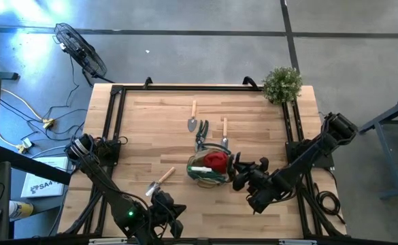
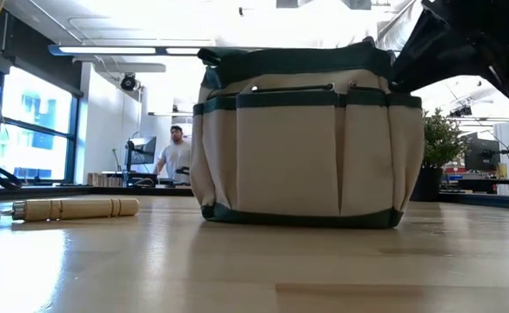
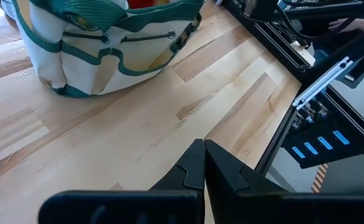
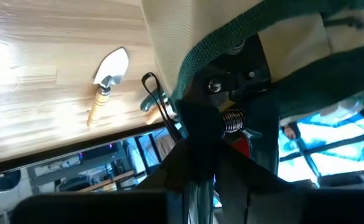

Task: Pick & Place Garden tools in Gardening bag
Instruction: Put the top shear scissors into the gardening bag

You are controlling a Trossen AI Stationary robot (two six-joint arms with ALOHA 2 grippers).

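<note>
Bright, even light falls from overhead: ceiling strip lights [image 2: 115, 49] blow out to white in the low view, and tall windows [image 2: 28, 126] add daylight from the room's side. The near table [image 2: 254, 269] there is soft and out of focus with a pale sheen, while the gardening bag [image 2: 306, 139] stays fairly sharp and casts only a thin shadow at its base. From above, glare washes the grey floor [image 1: 22, 41] at one corner, and shadows under the arms are faint
</note>
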